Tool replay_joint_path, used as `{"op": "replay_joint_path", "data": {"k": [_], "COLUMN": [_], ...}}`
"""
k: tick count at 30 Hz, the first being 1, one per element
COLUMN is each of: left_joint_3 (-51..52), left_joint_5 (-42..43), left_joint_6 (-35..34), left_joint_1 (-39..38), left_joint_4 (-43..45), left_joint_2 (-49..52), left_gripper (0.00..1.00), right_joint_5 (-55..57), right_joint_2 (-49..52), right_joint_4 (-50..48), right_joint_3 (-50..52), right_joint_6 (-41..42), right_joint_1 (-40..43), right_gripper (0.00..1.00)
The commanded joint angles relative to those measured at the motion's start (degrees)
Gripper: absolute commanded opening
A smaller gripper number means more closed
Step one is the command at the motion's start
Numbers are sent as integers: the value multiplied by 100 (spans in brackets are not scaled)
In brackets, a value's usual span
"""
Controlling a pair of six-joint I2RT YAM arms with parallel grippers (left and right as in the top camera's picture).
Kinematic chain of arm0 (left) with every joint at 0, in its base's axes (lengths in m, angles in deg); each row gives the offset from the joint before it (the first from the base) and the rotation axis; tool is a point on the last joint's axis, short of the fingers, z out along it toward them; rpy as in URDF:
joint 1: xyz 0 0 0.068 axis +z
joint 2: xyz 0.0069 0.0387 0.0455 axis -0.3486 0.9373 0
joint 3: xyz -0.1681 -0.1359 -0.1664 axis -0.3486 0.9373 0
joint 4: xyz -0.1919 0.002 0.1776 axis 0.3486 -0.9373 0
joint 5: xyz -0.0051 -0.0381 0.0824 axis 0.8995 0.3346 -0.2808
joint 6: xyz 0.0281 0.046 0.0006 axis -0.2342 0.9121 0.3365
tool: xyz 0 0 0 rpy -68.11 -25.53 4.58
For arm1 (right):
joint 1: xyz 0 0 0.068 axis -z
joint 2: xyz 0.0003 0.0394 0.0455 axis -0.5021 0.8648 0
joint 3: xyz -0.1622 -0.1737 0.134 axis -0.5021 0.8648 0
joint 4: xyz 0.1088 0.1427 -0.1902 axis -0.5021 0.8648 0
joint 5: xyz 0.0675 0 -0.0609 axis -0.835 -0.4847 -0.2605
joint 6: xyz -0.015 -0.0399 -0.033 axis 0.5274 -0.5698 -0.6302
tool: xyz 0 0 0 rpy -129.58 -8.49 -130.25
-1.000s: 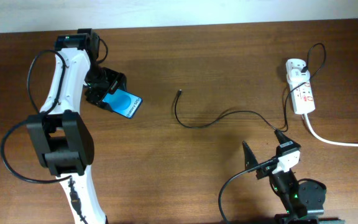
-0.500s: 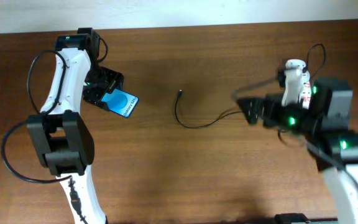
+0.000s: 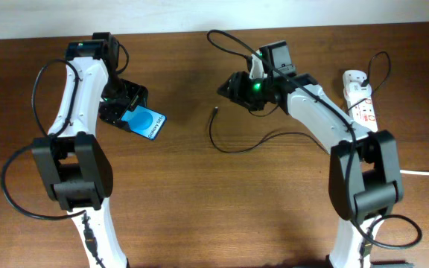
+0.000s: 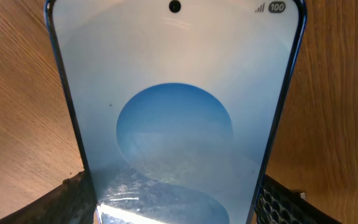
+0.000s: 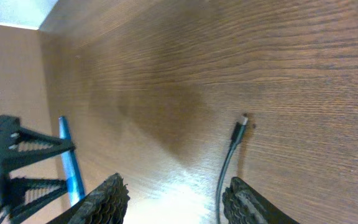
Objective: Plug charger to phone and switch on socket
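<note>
Over the worktop (image 3: 199, 216), our left tool (image 3: 127, 110) grips the phone (image 3: 147, 123). Our right tool (image 3: 226, 88) hangs unclenched above the charger (image 5: 236, 133).

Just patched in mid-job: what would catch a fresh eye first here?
The bright blue phone, clamped in the left gripper on the left side, fills the left wrist view. To its right, the right gripper hovers with fingers open near the charger, whose plug tip lies loose on the wood.
</note>
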Motion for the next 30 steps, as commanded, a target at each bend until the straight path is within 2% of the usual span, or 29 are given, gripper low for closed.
{"op": "replay_joint_path", "data": {"k": [1, 5, 8, 12, 15, 17, 23, 26, 27, 30], "left_joint_3": [-107, -107, -107, -107, -107, -107, -107, -107, -107, -107], "left_joint_5": [-20, 424, 437, 483, 487, 730, 1576, 1810, 1838, 1915], "left_joint_6": [-57, -310, -1220, -2059, -2243, -2680, -2730, -2728, -2728, -2730], "left_joint_1": [17, 17, 13, -223, -507, -647, -697, -717, -750, -752], "left_joint_4": [-9, 13, 13, 15, 243, 251, 232, 184, 177, 160], "left_joint_2": [-35, -35, -33, -33, -33, -33, -33, -33, -33, -33], "left_gripper": [0, 0, 0, 0, 0, 0, 0, 0, 0, 5], "right_joint_5": [282, 350, -302, -1305, -1438, -1449, -968, -619, -479, -326], "right_joint_2": [225, 249, 249, 249, 249, 249, 254, 254, 254, 256], "right_joint_4": [-20, -87, -433, -809, -837, -811, -680, -682, -684, -730], "right_joint_3": [-118, -116, -116, -116, -114, -114, -107, -107, -107, -107], "right_joint_6": [90, 92, 173, 168, 170, 380, 614, 651, 671, 671], "right_joint_1": [-131, -313, -343, -402, -627, -828, -1137, -1276, -1335, -1355], "right_gripper": [55, 55, 55, 54, 54, 54, 53, 47, 42, 38]}}
